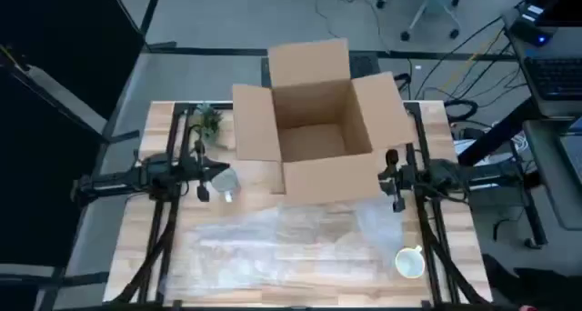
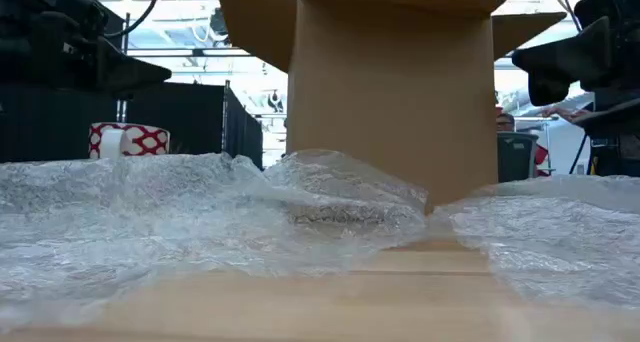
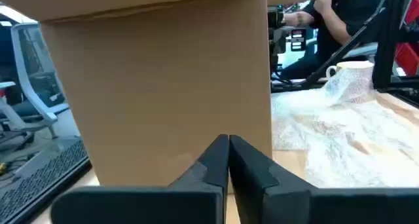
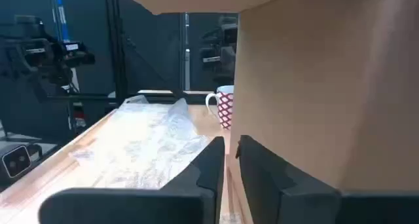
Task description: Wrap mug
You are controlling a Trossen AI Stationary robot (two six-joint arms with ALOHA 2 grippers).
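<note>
An open cardboard box (image 1: pixel 314 120) stands on the wooden counter (image 1: pixel 159 134) between the left gripper (image 1: pixel 211 182) and the right gripper (image 1: pixel 393 180), its four flaps spread outward and its inside bare. It rises close in front of both grippers and fills most of each wrist view. Behind the left gripper, near the counter's far corner, lies a small greenish sprig-like thing (image 1: pixel 209 122); what it is cannot be told. Beyond the counter an office chair (image 1: pixel 429 4) stands on the grey floor among loose cables (image 1: pixel 473 52). Outward of the right gripper, off the counter, sits a laptop (image 1: pixel 555 75). A seated person (image 3: pixel 330 24) in dark clothes shows past the box.
</note>
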